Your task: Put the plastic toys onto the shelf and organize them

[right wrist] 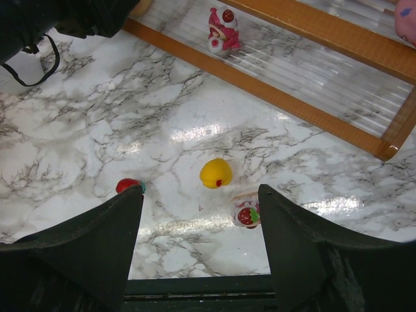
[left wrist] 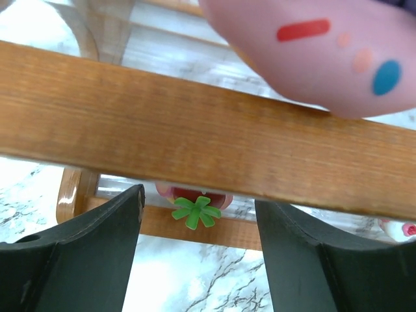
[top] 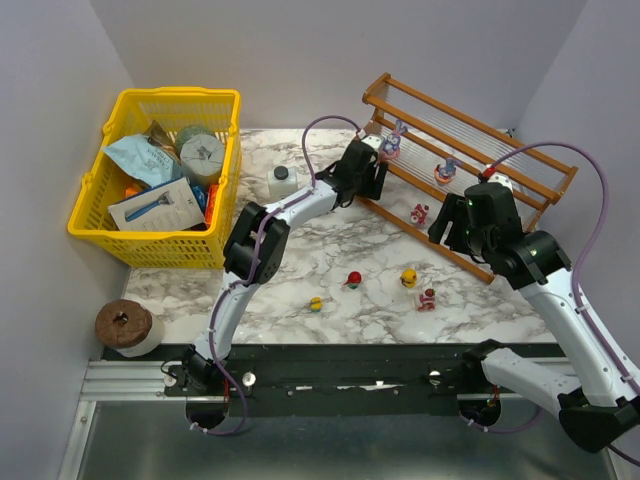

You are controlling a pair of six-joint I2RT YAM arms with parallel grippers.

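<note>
left end effector (left wrist: 198, 195) is spread at the shelf (left wrist: 195, 130) rail beside a pink toy (left wrist: 325, 52). right end effector (right wrist: 200, 195) is spread over the yellow toy (right wrist: 216, 173) on the bench (right wrist: 78, 117). looks light, hard and slippery, so I'd pinch its middle.

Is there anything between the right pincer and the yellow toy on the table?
Nothing visible does: the open right pincer has only bare marble before the yellow toy. A strawberry toy lies close beside it.

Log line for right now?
left gripper open at shelf, near pink toy | right gripper open, aimed at yellow toy | four toys on table
</note>
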